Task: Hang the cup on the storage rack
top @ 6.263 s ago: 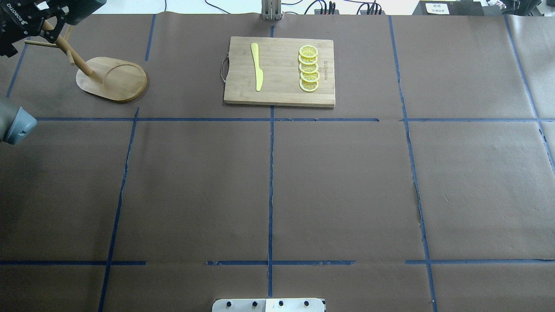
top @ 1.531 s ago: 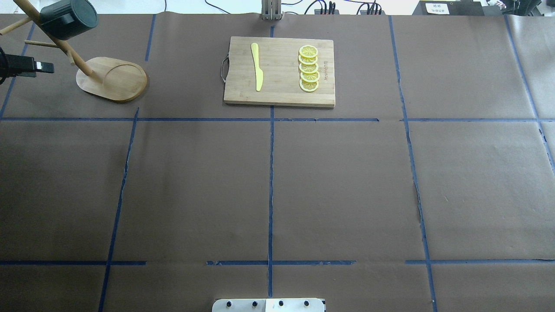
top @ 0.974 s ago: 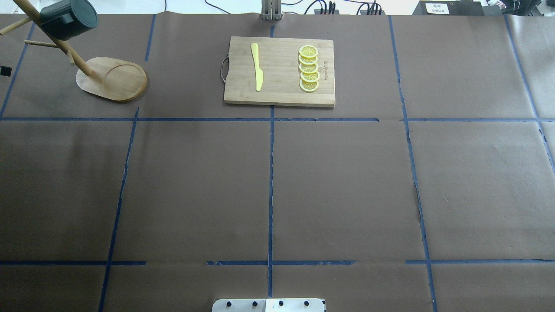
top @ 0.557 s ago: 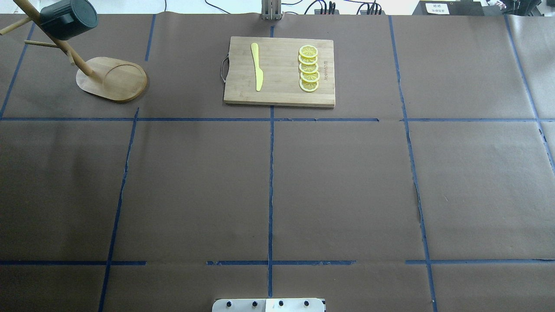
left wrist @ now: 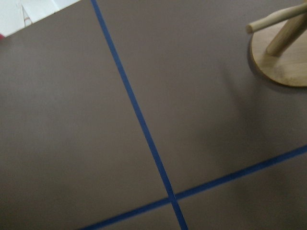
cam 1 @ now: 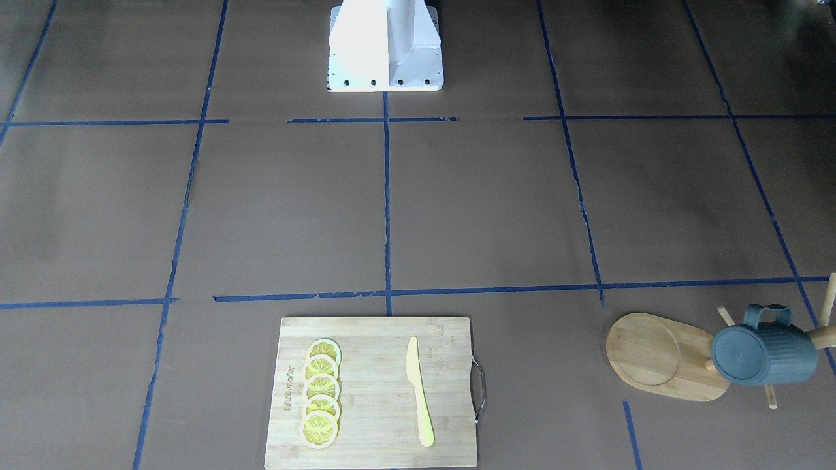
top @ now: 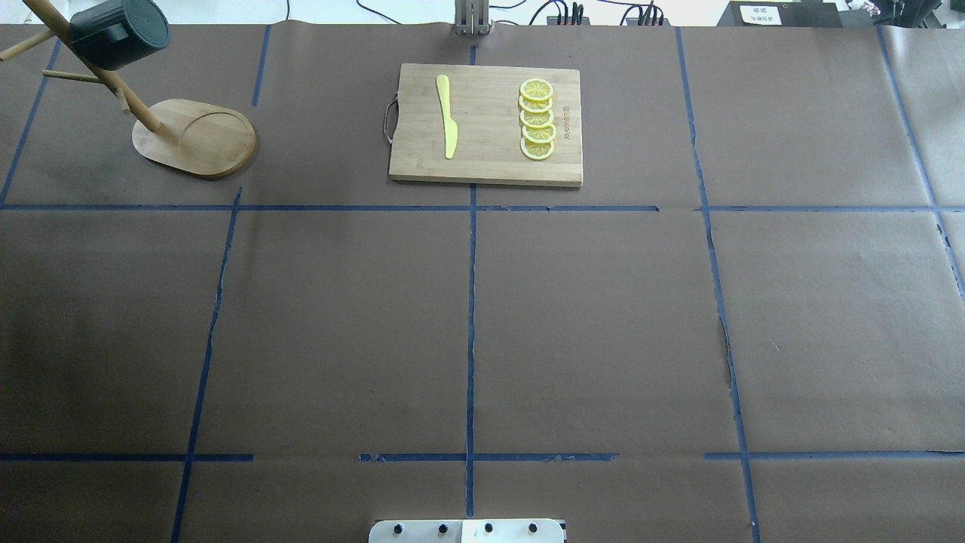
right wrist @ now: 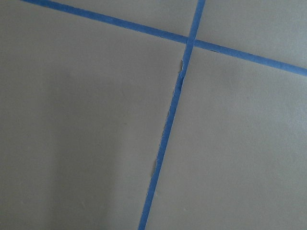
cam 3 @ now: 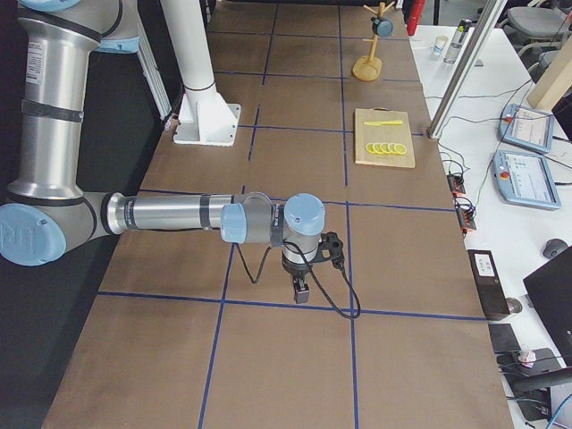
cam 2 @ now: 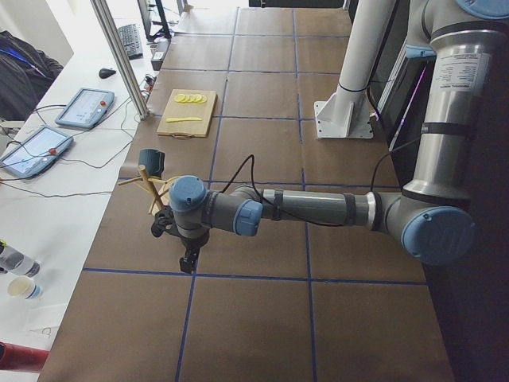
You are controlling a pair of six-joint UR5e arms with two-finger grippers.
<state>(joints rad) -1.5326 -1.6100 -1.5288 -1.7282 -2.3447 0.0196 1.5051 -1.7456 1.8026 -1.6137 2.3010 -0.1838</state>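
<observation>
Dark blue-grey ribbed cup (top: pixel 119 34) hangs on the light bamboo storage rack (top: pixel 197 140) at my brown-papered table's (top: pixel 603 317) far-left corner. A bamboo cutting board (top: pixel 490 154) with a yellow knife (top: pixel 447 117) lies mid far edge. Left gripper (cam 2: pixel 186 263) and right gripper (cam 3: pixel 301 293): finger spacing I cannot tell.

Opposed high views — shared storage rack (top: pixel 203 139)

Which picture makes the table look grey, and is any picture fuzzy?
Right wrist-mounted view: the table paper looks washed-out pale grey, with a shadow at the left. Left wrist-mounted view: a bit fuzzy, and the storage rack has soft edges. Exterior front-facing view: the white robot base glares bright. Overhead exterior view: sharp, but the cup looks nearly black.
</observation>
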